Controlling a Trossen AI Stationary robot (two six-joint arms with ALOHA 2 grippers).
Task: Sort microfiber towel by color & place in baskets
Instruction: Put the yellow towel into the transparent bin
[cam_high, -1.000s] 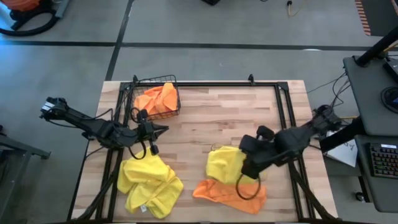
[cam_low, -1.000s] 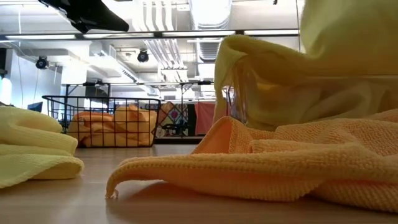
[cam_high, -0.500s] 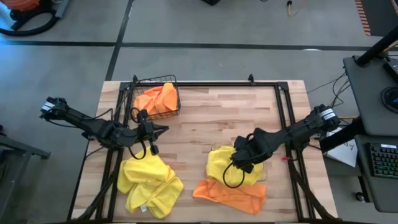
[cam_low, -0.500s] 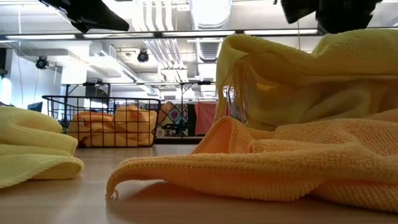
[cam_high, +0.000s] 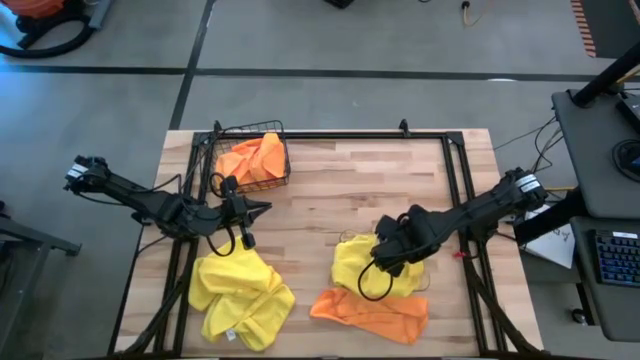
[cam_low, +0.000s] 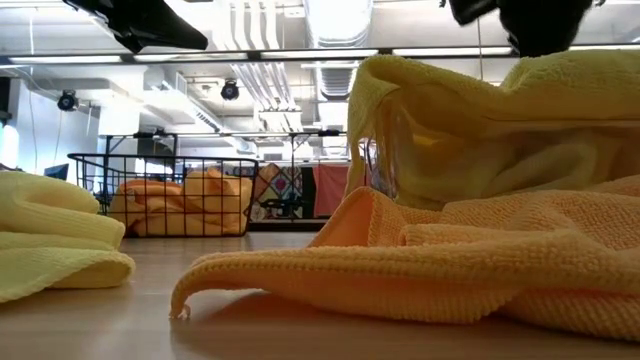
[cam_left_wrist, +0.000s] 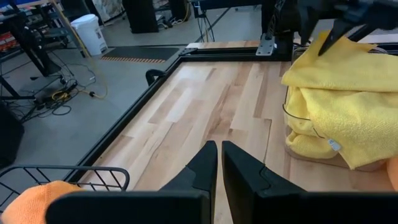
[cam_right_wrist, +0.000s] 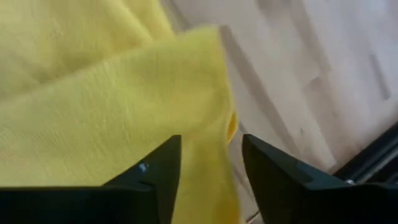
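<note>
The clear bin (cam_left_wrist: 295, 118) is almost buried under yellow towels (cam_high: 362, 268); only a strip of its wall shows, and how many cloths it holds cannot be counted. The right claw (cam_high: 386, 253) hangs over that heap with its fingers (cam_right_wrist: 158, 177) parted, a yellow fold between them but not pinched. The left claw (cam_high: 262, 208) waits closed and empty beside the wire basket (cam_high: 224, 135), which holds orange towels (cam_high: 254, 158). On the bench (cam_high: 340, 190): one yellow pile (cam_high: 238, 295), one orange towel (cam_high: 370, 310) beside the bin
</note>
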